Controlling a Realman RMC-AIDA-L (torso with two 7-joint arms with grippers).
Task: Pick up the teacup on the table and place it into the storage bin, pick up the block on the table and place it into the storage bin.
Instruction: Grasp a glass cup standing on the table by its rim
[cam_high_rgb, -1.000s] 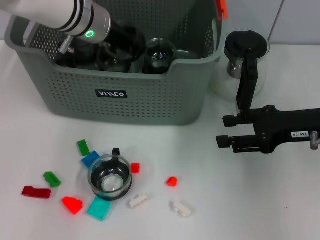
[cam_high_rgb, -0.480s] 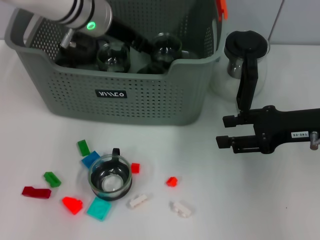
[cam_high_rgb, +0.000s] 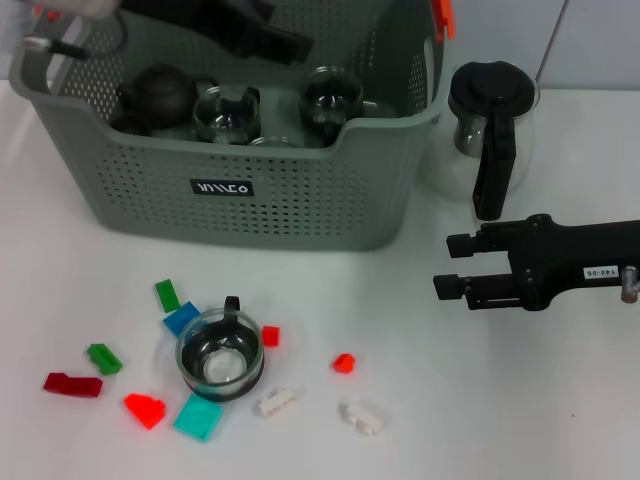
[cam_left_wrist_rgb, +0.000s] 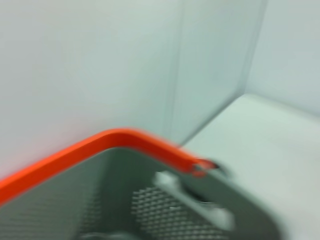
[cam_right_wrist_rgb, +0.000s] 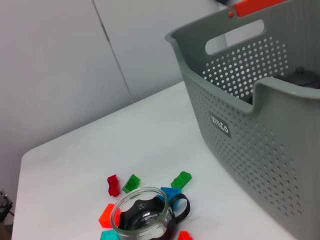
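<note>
The grey storage bin (cam_high_rgb: 300, 195) stands at the back of the table and also shows in the right wrist view (cam_right_wrist_rgb: 260, 130). It holds a black teapot (cam_high_rgb: 160, 92) and three glass cups (cam_high_rgb: 227, 112). A glass teacup (cam_high_rgb: 220, 358) with a black handle stands on the table in front of the bin, also in the right wrist view (cam_right_wrist_rgb: 142, 220). Several small blocks lie around it, among them a blue block (cam_high_rgb: 181, 319) and a red block (cam_high_rgb: 270, 336). My left gripper (cam_high_rgb: 265, 35) is above the bin's back part. My right gripper (cam_high_rgb: 452, 264) is open and empty, to the right of the bin.
A glass pitcher (cam_high_rgb: 490, 115) with a black handle stands right of the bin, just behind my right gripper. Orange clips (cam_left_wrist_rgb: 100, 145) sit on the bin's rim. White blocks (cam_high_rgb: 362, 418) lie near the table's front edge.
My left arm has risen up and back out of the bin, uncovering the teapot and three glass cups inside. The right arm and the things on the table have not moved.
</note>
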